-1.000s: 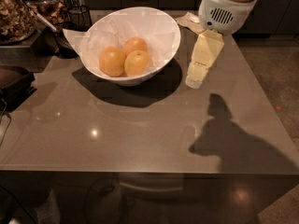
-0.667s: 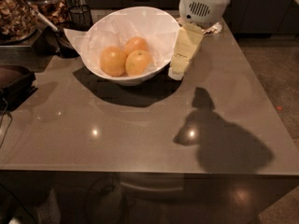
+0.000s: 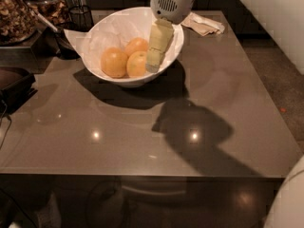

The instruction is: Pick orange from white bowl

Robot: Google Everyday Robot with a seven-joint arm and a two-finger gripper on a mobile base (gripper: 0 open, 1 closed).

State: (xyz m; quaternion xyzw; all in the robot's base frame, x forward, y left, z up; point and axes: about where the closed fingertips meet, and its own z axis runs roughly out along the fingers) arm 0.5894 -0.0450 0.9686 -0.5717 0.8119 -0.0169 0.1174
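Observation:
The white bowl (image 3: 97, 68) stands at the back middle of the grey table and is lined with crinkled white paper. Three oranges lie in it: one on the left (image 3: 114, 62), one in the middle front (image 3: 136, 64), and a slightly redder one behind them (image 3: 137, 45). My gripper (image 3: 153, 66) hangs down from the white wrist housing (image 3: 172, 4) above the bowl's right half. Its tip is over the middle front orange, toward that orange's right side. Whether it touches the fruit is unclear.
A crumpled paper napkin (image 3: 204, 23) lies at the back right of the table. Jars of dried food (image 3: 16, 13) and a black wire holder (image 3: 78, 15) stand at the back left. A dark tray (image 3: 14, 82) sits at the left edge. Floor shows on the right.
My gripper has moved left from beside the bowl's right outside to over the bowl, above the oranges. The oranges have not moved.

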